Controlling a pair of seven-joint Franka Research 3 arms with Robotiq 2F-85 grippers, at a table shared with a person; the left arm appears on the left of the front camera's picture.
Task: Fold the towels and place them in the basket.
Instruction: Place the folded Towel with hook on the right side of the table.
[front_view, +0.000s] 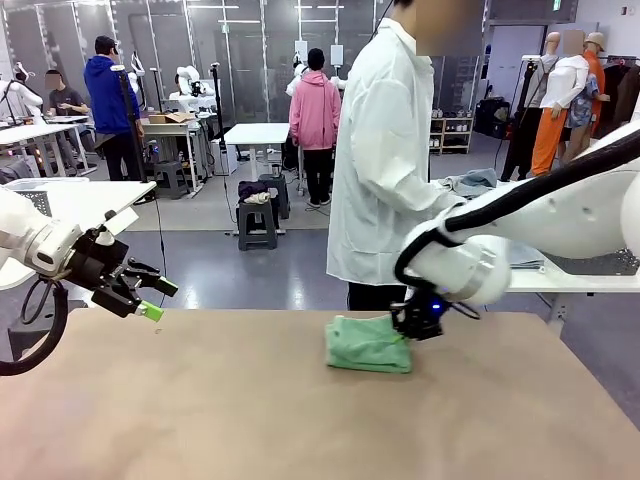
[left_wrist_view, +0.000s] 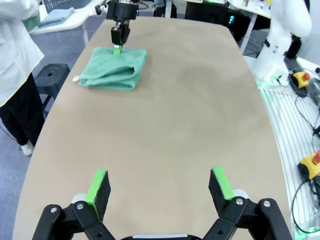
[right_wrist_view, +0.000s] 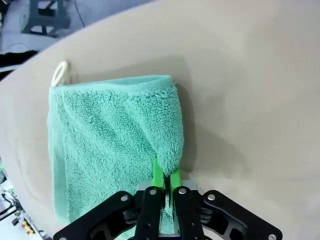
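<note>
Beside the person's coat, right claw pinching mint towel, left claw released

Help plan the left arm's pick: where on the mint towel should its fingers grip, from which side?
Probably the mint towel's layered edge on the robot's left, approached from that side: it lies flat, and the right gripper pinches the opposite edge.

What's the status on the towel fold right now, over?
Left gripper jaws open over table. Right gripper jaws shut on folded mint green towel, at its edge. Nothing in the way; person at far side.
</note>
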